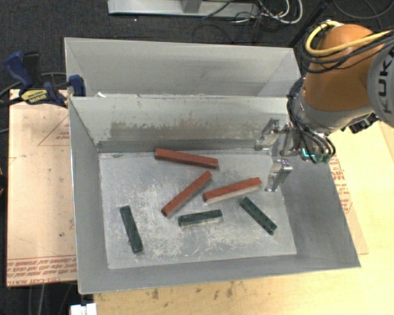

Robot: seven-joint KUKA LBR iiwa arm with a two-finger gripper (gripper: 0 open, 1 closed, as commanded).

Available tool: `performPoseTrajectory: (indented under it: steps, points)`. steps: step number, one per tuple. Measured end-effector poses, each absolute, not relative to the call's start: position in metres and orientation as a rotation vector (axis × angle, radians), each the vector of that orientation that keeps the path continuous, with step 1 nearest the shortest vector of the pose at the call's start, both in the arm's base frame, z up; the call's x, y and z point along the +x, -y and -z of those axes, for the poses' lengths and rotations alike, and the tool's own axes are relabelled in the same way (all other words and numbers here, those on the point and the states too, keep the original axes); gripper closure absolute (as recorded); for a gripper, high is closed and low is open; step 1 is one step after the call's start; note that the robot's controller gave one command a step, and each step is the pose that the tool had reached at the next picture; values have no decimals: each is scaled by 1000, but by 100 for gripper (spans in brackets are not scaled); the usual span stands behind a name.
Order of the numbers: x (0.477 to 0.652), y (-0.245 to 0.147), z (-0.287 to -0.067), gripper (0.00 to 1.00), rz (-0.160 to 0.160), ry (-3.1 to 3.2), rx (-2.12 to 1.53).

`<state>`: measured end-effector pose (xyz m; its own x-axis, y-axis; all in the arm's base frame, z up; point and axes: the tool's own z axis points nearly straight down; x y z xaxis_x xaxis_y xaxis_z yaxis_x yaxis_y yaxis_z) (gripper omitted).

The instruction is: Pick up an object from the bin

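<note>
1. Bin (pixel 184 120): grey metal, sloping walls, flat scuffed floor; holds six loose bars, all lying flat and spread out singly.
2. Gripper (pixel 270 168): right of centre in the frame, low over the right part of the floor, below the arm's orange cover (pixel 335 71). Its two metal fingers stand apart, one toward the rear wall and one toward the frame's bottom; nothing sits between them, so it is released and carries nothing.
3. Right red-brown bar (pixel 232 189): centre-right of the floor, tilted slightly up to the right, with a paler lower edge. Its right end lies just beside the lower fingertip; contact cannot be told. Nearest item to the gripper.
4. Right dark green bar (pixel 258 215): just below item 3, slanting down to the right, below the gripper and apart from it.
5. Short dark green bar (pixel 200 218): centre of the floor toward the bottom, nearly level, near the left end of item 3.
6. Slanted red-brown bar (pixel 186 193): centre of the floor, running from lower left to upper right; its upper end is close to item 3's left end.
7. Upper red-brown bar (pixel 186 158): upper centre of the floor, near the foot of the rear wall, almost level.
8. Left dark green bar (pixel 131 229): lower left of the floor, nearly upright in the frame, well apart from the others
</note>
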<state>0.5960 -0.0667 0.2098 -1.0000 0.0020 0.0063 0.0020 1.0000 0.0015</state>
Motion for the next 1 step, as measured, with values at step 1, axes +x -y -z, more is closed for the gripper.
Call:
performPoseTrajectory:
  steps: [1]
  points:
    - [598, 67, -214, 0, 1, 3143, -1]
